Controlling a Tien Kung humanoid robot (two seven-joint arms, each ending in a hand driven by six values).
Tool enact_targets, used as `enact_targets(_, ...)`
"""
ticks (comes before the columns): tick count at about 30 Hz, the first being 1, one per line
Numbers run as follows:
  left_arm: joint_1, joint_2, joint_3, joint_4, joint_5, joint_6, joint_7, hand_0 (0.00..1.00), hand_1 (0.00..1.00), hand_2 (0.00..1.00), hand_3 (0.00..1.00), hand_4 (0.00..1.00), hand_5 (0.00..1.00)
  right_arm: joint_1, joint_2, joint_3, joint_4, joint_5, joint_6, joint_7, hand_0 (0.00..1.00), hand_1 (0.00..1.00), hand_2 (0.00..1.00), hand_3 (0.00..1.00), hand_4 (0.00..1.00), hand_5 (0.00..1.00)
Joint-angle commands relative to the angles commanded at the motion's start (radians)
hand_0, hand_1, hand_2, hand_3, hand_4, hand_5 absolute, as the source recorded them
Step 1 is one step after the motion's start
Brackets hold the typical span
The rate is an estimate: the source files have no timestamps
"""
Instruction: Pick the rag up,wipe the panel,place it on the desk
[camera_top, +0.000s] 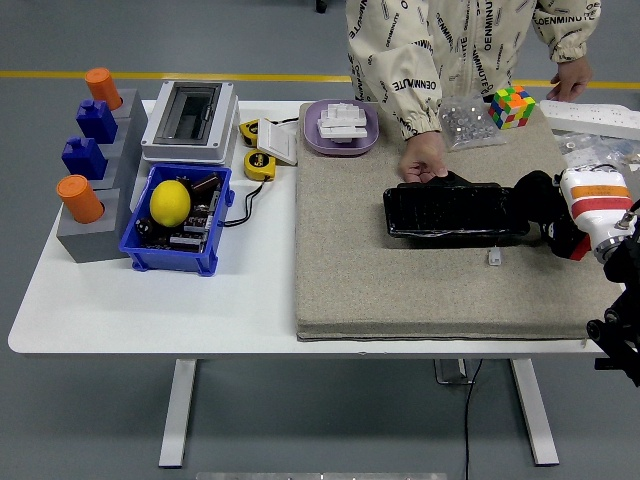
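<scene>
I count one black panel (455, 212) on one grey mat (400, 290). One black rag (535, 195) under one robot hand (580, 210). One person's hand (424, 160) at panel edge, second (570, 78) far right. Two orange cylinders (103, 86) (78, 197), two blue blocks (97, 120) (83, 157). One lemon (171, 202) in one blue bin (170, 255). Two yellow tape measures (260, 164) (250, 128). One colour cube (512, 106). One purple tray (342, 130).

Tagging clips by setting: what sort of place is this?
Probably an industrial lab or workshop floor: grey floor with a yellow line, a white table holding an electrical box and a parts bin.
</scene>
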Motion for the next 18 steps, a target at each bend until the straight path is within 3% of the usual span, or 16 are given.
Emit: enact_targets(18, 0.007, 0.001, 0.001, 0.000, 0.000, 0.000, 0.000, 0.603, 0.636, 0.636, 0.562, 0.631, 0.448, -0.018, -0.022, 0.030, -0.001, -0.008, 0.002, 0.000, 0.229, 0.323, 0.374, 0.386, 0.908, 0.069)
